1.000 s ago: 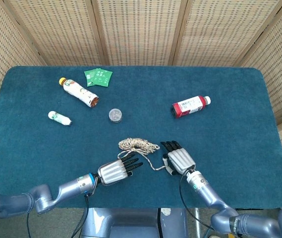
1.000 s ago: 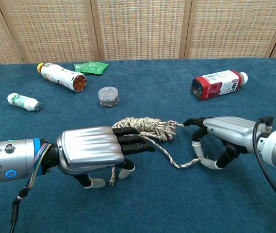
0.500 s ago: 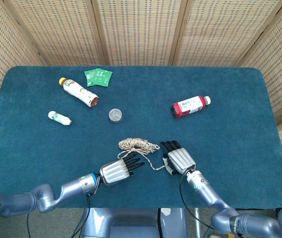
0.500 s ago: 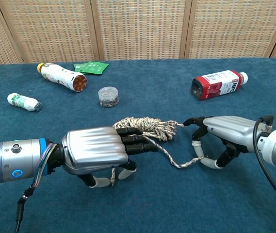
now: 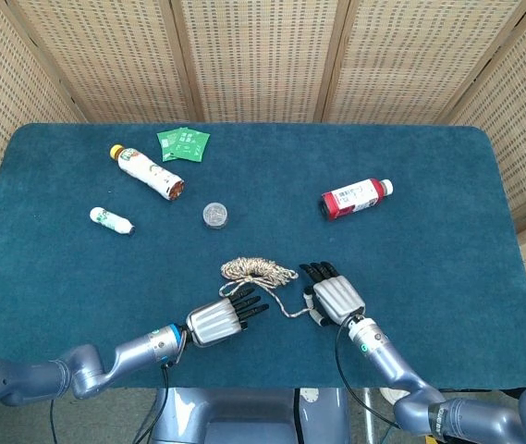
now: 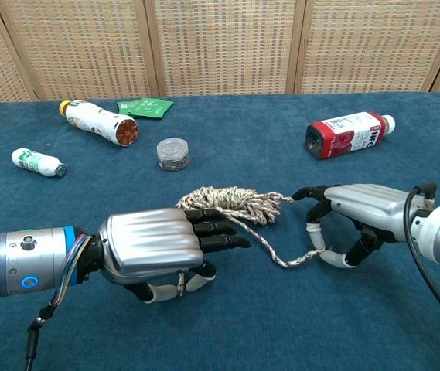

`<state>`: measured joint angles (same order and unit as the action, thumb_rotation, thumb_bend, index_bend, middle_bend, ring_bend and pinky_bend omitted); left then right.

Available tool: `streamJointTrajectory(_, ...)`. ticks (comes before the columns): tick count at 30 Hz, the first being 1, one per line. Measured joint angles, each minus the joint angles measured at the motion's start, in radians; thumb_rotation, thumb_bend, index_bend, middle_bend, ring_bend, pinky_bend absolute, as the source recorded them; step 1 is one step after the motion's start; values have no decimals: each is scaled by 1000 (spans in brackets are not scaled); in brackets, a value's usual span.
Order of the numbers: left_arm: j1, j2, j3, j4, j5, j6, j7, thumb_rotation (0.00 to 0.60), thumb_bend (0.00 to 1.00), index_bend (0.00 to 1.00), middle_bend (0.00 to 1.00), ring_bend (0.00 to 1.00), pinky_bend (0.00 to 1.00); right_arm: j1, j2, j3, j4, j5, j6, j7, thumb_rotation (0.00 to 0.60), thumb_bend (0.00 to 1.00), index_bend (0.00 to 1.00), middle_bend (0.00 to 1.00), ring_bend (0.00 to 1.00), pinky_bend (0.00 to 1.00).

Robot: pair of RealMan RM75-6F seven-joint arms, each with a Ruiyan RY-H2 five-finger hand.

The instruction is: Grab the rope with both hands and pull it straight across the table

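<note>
The rope [image 5: 257,269] lies as a small tan coil [image 6: 233,200] near the table's front middle. One strand [image 6: 277,257] runs from the coil in a loop to my right hand [image 5: 337,298] [image 6: 365,207], which pinches it between thumb and curled fingers just right of the coil. My left hand [image 5: 216,320] [image 6: 155,246] lies palm down just in front of the coil, its dark fingers [image 6: 218,229] stretched over the coil's near edge. A short rope end [image 6: 179,284] sticks out under its palm beside the thumb, apparently not gripped.
A red bottle [image 5: 356,198] lies at the right middle. At the left and back lie a long bottle [image 5: 146,171], a small white bottle [image 5: 111,220], green packets [image 5: 184,142] and a round lidded cup [image 5: 214,215]. The blue table's front edge [image 5: 272,381] is close behind both hands.
My left hand has shifted slightly to the right and its fingers and thumb have curled in a little over the rope. The right hand and the coil have barely moved.
</note>
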<state>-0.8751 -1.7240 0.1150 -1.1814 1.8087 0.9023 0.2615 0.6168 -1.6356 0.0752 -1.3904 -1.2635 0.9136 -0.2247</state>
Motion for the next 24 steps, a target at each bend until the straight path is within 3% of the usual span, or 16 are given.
streamJointTrajectory(6, -2, -7, 6, 10, 1, 6, -9, 600, 410, 576, 0, 0, 0, 1, -1, 0, 2, 1, -2, 1, 600, 466, 654, 56, 0, 0)
streamJointTrajectory(16, -3, -6, 8, 10, -5, 9, -7, 600, 551, 613, 0, 0, 0, 1, -1, 1, 2, 1, -1, 1, 600, 466, 654, 58, 0, 0)
streamJointTrajectory(24, -1, 3, 6, 3, -7, 28, -7, 600, 558, 639, 0, 0, 0, 1, -2, 1, 5, 2, -2, 1, 600, 467, 658, 60, 0, 0)
